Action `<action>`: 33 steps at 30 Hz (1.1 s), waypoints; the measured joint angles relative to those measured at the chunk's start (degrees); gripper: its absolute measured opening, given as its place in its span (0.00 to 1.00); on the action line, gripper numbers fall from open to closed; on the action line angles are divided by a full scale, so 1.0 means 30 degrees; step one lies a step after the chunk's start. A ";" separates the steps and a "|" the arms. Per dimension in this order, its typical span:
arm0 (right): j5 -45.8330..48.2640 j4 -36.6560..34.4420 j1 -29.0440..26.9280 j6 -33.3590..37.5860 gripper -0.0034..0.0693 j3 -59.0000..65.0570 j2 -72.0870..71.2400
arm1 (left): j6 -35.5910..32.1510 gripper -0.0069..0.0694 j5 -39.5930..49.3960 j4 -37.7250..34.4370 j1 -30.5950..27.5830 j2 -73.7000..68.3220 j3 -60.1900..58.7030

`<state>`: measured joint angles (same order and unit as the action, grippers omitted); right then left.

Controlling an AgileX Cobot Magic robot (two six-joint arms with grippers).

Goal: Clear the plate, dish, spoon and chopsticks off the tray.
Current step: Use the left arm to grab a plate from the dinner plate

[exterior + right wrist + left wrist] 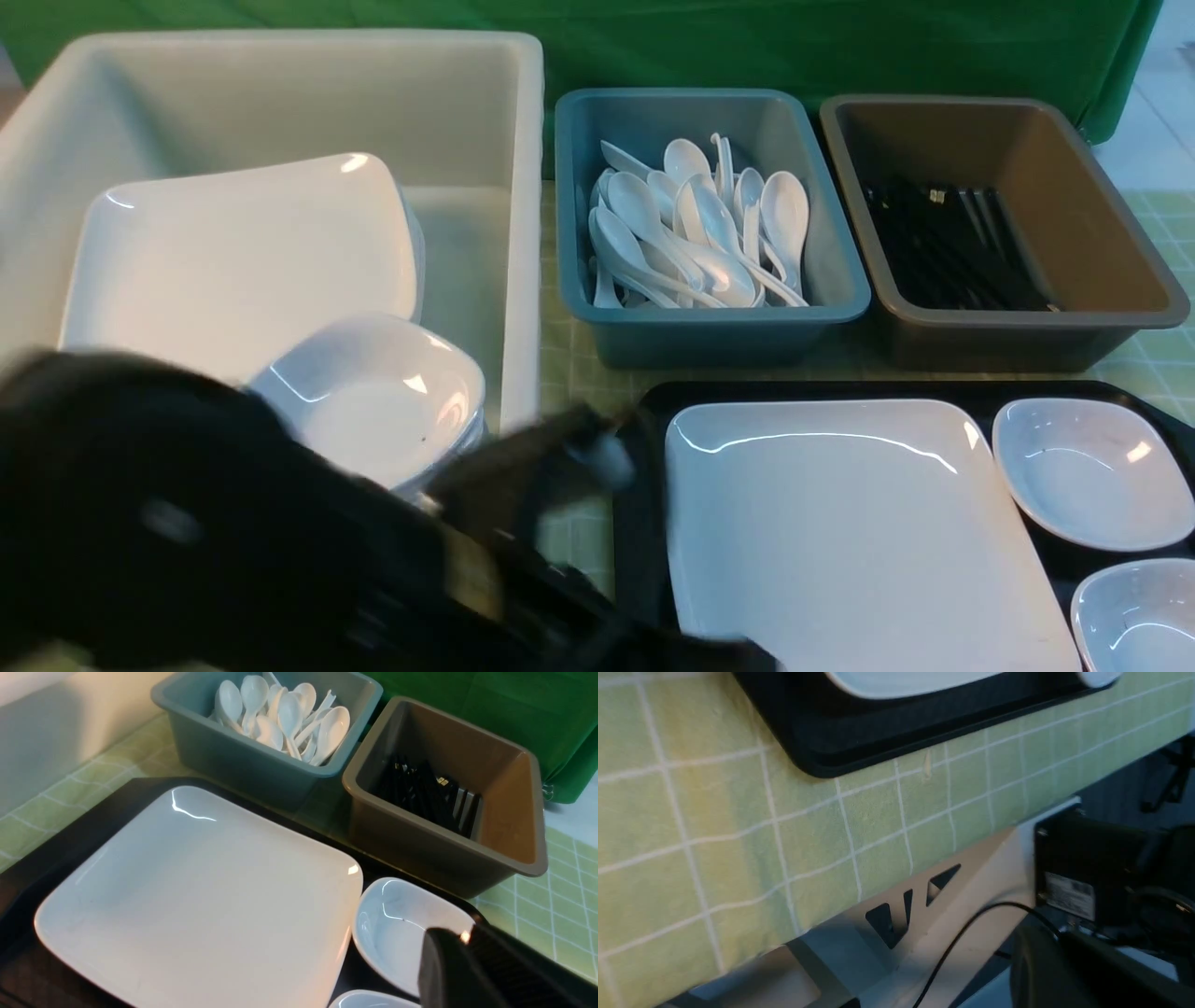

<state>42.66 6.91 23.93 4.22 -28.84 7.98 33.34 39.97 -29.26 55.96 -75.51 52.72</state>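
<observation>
- White tub (525, 233) at far left: one pile of plates (233, 252) and one of small bowls (364, 401) are held; the layers cannot be counted.
- Black left arm (187, 513), blurred: the left gripper (1059, 952) is carried near the tray's corner. Whether it is wide or narrow cannot be told; nothing is seen held.
- Blue-grey tub (709, 336): roughly a dozen spoons or more are heaped, overlapping.
- Black tray (639, 560): one large plate (840, 523) and, to its right, two small dishes (1092, 471) are borne. No spoon or chopsticks can be made out there; their clearing is judged done. The plate's removal seems in hand: its left edge should be pinched, then lifted level.
- Brown tub (1008, 345): several black utensils are kept, too tangled to count.
- Right gripper (460, 947), by the dishes: its opening cannot be told; nothing is seen held.
</observation>
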 joint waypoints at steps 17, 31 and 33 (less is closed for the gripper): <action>0.0000 0.0000 0.0000 0.0000 0.15 0.0000 0.0000 | 0.4378 0.70 -0.7163 0.1092 0.0311 -0.6785 0.0000; 0.0000 -0.0018 0.0000 0.0000 0.17 0.0000 0.0000 | 0.6580 0.70 -1.0589 0.1108 0.0275 -0.9293 0.0100; 0.0000 -0.0018 0.0000 0.0000 0.18 0.0000 0.0000 | 0.6887 0.70 -1.1145 0.1058 0.0275 -0.9527 0.0189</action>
<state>42.66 6.85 23.93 4.22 -28.84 7.98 54.00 6.53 -26.09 56.79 -104.09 53.29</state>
